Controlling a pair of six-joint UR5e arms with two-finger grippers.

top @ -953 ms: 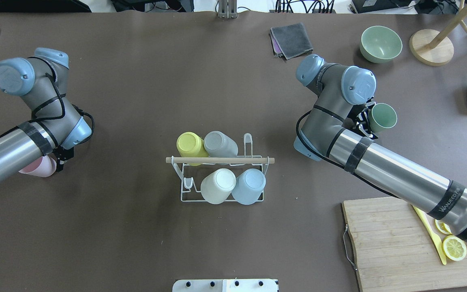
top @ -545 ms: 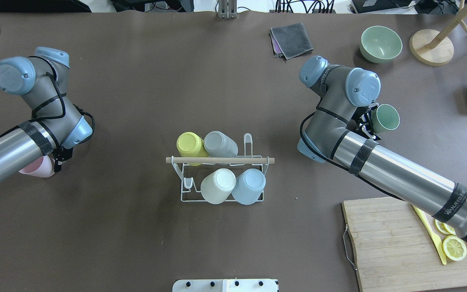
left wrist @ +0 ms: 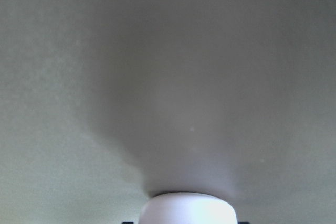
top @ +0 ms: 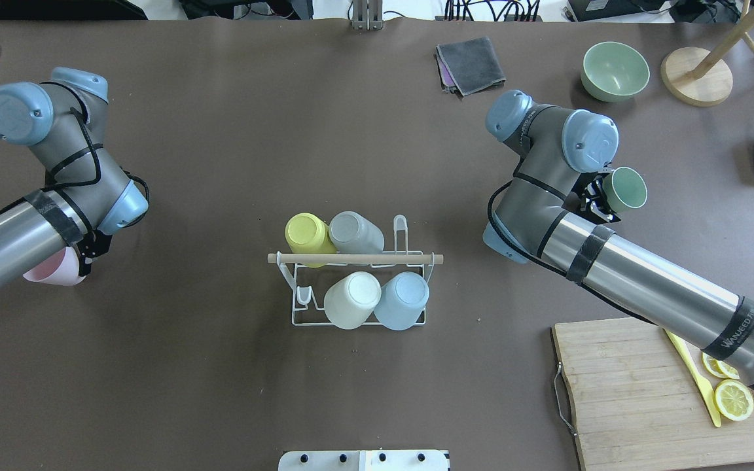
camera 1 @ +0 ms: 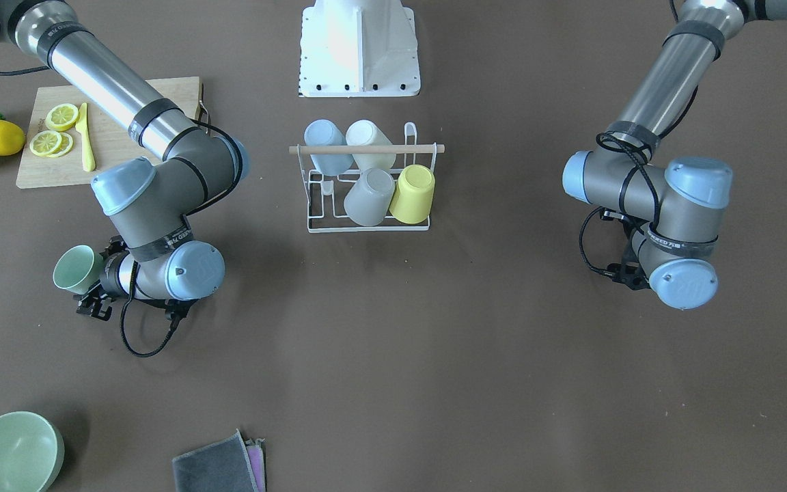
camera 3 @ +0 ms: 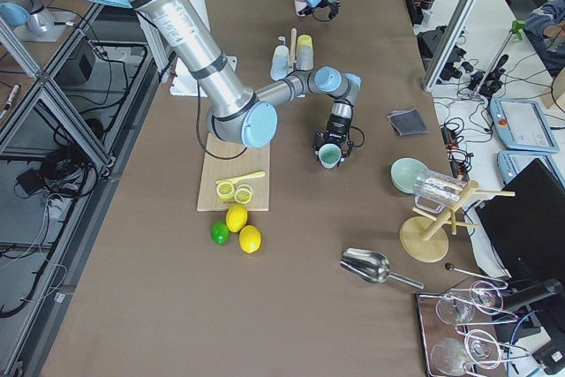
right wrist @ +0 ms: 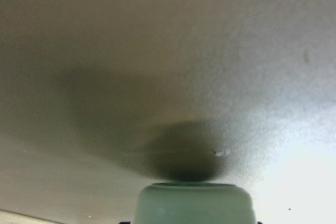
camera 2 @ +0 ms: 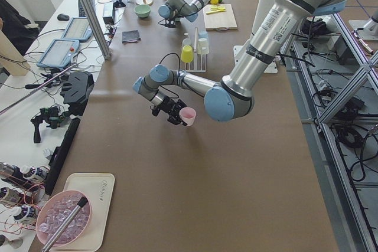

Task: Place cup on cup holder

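Brown table (top: 220, 131) carries one white wire cup holder (top: 357, 259) at its centre, a wooden rod across the top. Four cups sit upturned on its prongs: yellow cup (top: 308, 235), grey cup (top: 354, 232), cream cup (top: 353, 297), blue cup (top: 403, 297). Two more are well apart from it: the left gripper (camera 2: 177, 113) clamps a pink cup (camera 2: 188, 116), and the right gripper (top: 596, 197), fingers largely hidden, is still closing around a green cup (top: 626, 188).

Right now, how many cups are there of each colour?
Yellow plastic cup on the white wire cup holder: 1
Grey plastic cup on the holder: 1
Cream plastic cup on the holder: 1
Light blue plastic cup on the holder: 1
Pale pink plastic cup in the robot's grasp: 1
Pale green plastic cup between the robot's closing fingers: 1
Total: 6 cups
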